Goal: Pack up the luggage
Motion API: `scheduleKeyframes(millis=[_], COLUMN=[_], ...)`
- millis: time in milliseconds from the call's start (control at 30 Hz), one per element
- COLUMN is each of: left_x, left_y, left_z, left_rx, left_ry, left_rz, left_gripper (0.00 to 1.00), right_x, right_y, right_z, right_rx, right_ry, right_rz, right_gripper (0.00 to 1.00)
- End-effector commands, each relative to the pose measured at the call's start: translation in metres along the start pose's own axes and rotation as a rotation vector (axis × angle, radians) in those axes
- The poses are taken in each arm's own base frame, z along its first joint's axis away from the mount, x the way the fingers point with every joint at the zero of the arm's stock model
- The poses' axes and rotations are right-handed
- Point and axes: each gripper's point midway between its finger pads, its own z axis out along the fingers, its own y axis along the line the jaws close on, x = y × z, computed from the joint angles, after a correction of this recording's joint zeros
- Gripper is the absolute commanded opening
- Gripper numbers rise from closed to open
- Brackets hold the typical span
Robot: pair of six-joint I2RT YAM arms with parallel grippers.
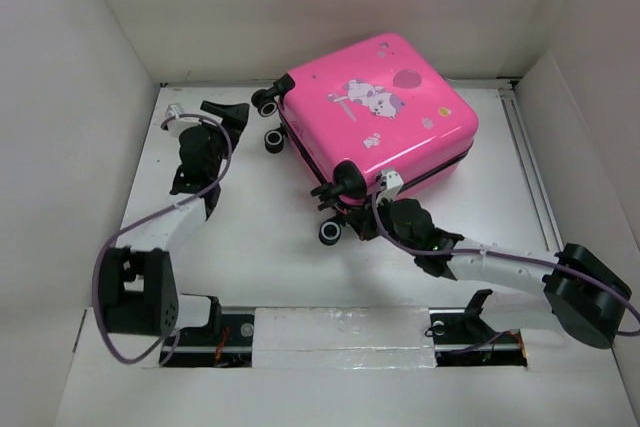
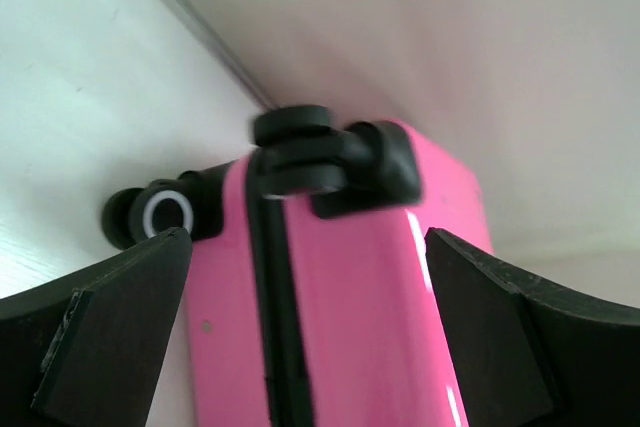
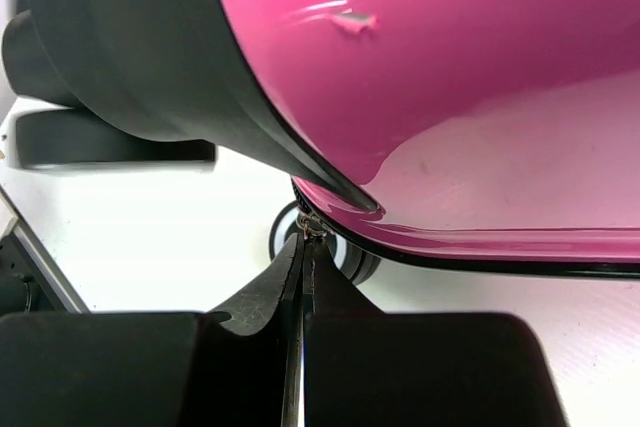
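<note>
The luggage [image 1: 380, 107] is a bright-pink hard-shell suitcase with a cartoon print. It lies shut and flat at the back of the table, with its black wheels toward the left and near side. My right gripper [image 1: 374, 205] is at its near corner. In the right wrist view the gripper [image 3: 305, 239] is shut on the small metal zipper pull [image 3: 316, 223] at the shell's seam [image 3: 480, 252]. My left gripper [image 1: 230, 113] is open and empty, left of the wheel end. In the left wrist view [image 2: 305, 247] the pink shell [image 2: 350, 317] fills the space ahead, between the fingers.
White walls enclose the table on the left, back and right. A metal rail [image 1: 525, 157] runs along the right side. A caster wheel [image 1: 330, 232] sits beside the right gripper; two more [image 1: 275, 139] stand near the left gripper. A pale strip [image 1: 340, 332] crosses between the arm bases.
</note>
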Motion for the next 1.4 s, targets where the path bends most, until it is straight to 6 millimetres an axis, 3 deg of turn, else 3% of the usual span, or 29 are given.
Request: scheduleKeyframes(millis=[0,67,100,200,233,300,333,367,500,800,900,967,1000,1067,1100,1133,1167,1233,1367], left_x=[-0.004,0.000,0.007,0.012,0.019,0.015,0.021,0.015,0.016,0.028,0.025,0.024,0.026,0.029,0.030,0.030,0.032,0.038,0.048], left_y=[-0.019,-0.019,-0.005,-0.020,-0.009,-0.024,-0.017,-0.025,-0.020,0.005,-0.002,0.000,-0.007,0.000,-0.009,-0.011,-0.006,-0.010,0.002], left_z=[0.018,0.032,0.044,0.061,0.069,0.076,0.080,0.085,0.104,0.139,0.144,0.150,0.151,0.155,0.156,0.159,0.160,0.158,0.152], left_rx=[0.127,0.131,0.103,0.156,0.142,0.207,0.207,0.229,0.202,0.144,0.158,0.152,0.166,0.154,0.171,0.175,0.167,0.172,0.151], left_ry=[0.093,0.136,0.168,0.224,0.231,0.231,0.242,0.223,0.225,0.240,0.234,0.224,0.228,0.233,0.237,0.235,0.238,0.258,0.281], left_rz=[-0.133,-0.147,-0.151,-0.184,-0.201,-0.233,-0.233,-0.229,-0.243,-0.261,-0.268,-0.281,-0.278,-0.280,-0.286,-0.286,-0.287,-0.300,-0.334], left_gripper=[1.00,1.00,1.00,1.00,1.00,1.00,1.00,1.00,0.98,0.80,0.79,0.73,0.67,0.55,0.51,0.41,0.39,0.39,0.57], right_x=[-0.019,-0.017,-0.017,-0.012,-0.011,-0.010,-0.009,-0.009,-0.007,-0.003,-0.003,-0.003,-0.003,-0.001,-0.001,-0.001,-0.005,-0.001,-0.002], right_y=[0.049,0.051,0.051,0.050,0.050,0.052,0.053,0.053,0.054,0.054,0.054,0.056,0.056,0.055,0.055,0.055,0.055,0.052,0.051], right_z=[-0.010,-0.011,-0.011,-0.012,-0.012,-0.011,-0.012,-0.012,-0.011,-0.010,-0.010,-0.010,-0.010,-0.012,-0.012,-0.012,-0.013,-0.014,-0.014], right_rx=[-0.201,-0.218,-0.218,-0.220,-0.220,-0.231,-0.240,-0.240,-0.248,-0.251,-0.251,-0.258,-0.258,-0.258,-0.258,-0.258,-0.254,-0.249,-0.241], right_ry=[-0.047,-0.037,-0.037,-0.023,-0.023,-0.017,-0.012,-0.012,-0.007,0.006,0.007,0.012,0.012,0.012,0.012,0.012,0.000,0.007,0.004], right_rz=[0.029,0.018,0.018,0.017,0.017,0.016,0.016,0.016,0.015,0.014,0.023,0.023,0.023,0.023,0.023,0.023,0.033,0.033,0.033], right_gripper=[0.00,0.00,0.00,0.00,0.00,0.00,0.00,0.00,0.00,0.00,0.00,0.00,0.00,0.00,0.00,0.00,0.00,0.00,0.00])
